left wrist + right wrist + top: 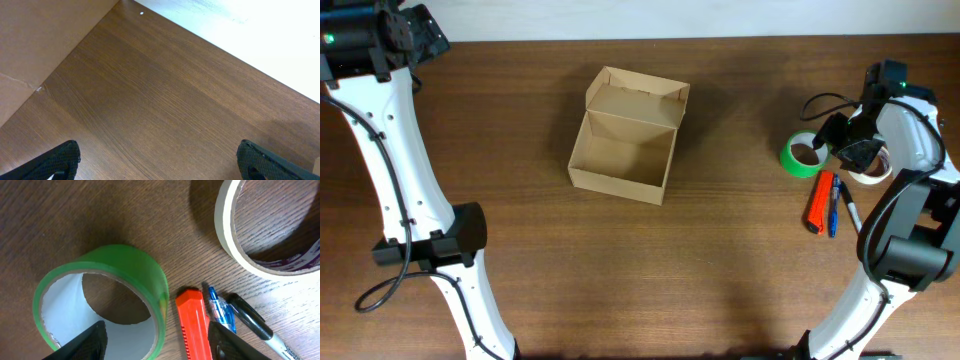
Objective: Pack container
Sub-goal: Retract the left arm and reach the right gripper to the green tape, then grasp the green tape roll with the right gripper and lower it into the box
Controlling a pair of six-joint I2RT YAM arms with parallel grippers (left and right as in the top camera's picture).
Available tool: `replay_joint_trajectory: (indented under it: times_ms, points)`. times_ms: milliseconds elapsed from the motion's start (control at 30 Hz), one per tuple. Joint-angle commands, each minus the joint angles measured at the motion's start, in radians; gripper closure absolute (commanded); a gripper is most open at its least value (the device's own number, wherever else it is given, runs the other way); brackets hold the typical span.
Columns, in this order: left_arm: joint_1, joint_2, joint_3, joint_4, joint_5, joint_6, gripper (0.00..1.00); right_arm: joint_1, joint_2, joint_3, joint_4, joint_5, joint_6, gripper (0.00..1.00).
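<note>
Container sits open near table centre, well apart from both arms: approx 9 o'clock from right gripper, approx 4 o'clock from left gripper. Flap lid folded back toward 12 o'clock, interior bare.

Right gripper hangs low over the green tape roll, fingers spread: one fingertip inside the roll's hole, the other outside by the orange cutter. Not clamped on anything. Left gripper spread wide over bare table, at far 10 o'clock corner; container not in that wrist view.

Hard to see: overhead, right arm covers part of the white tape roll and edge of the green roll. Right wrist view cuts off the white roll at top and right, cutter at bottom edge, black marker at lower right. Blue pen partly tucked between cutter & marker. Purple print on white roll's inner face unreadable. Left wrist view: tan panel upper left, can't tell what it is; bright washed-out area beyond table edge.

Materials: plain tan cardboard box, rectangular, creased hinge. Table dark wood-grain w/ fine streaks. Green roll glossy outside, pale liner inside. Cutter smooth orange plastic. Fingertips matte black, textured.
</note>
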Motion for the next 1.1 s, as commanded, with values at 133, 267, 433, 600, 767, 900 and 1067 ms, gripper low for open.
replay_joint_trajectory:
  times_ms: [133, 267, 433, 600, 767, 900, 1067]
  points:
    - [0.003, -0.013, -0.006, -0.003, -0.010, 0.009, 0.00, 0.013, 0.086, -0.005, -0.003, 0.020, 0.042, 0.44]
    - [0.003, -0.013, -0.006, -0.003, -0.010, 0.009, 0.00, 0.030, 0.107, -0.005, 0.001, 0.020, 0.042, 0.60]
    - [0.003, -0.013, -0.006, -0.003, -0.010, 0.009, 0.00, 0.032, 0.108, -0.003, 0.011, 0.020, 0.043, 0.96]
    - [0.003, -0.013, -0.006, -0.003, -0.010, 0.009, 0.00, 0.034, 0.102, 0.035, -0.041, 0.019, 0.006, 0.96]
    - [0.003, -0.013, -0.006, -0.003, -0.010, 0.009, 0.00, 0.068, 0.048, 0.182, -0.167, 0.016, -0.104, 0.96]
    - [0.003, -0.013, -0.006, -0.003, -0.010, 0.009, 0.00, 0.136, -0.025, 0.378, -0.293, 0.020, -0.143, 0.96]
    - [0.003, -0.013, -0.006, -0.003, -0.010, 0.009, 0.00, 0.283, -0.075, 0.633, -0.414, 0.071, -0.160, 0.96]
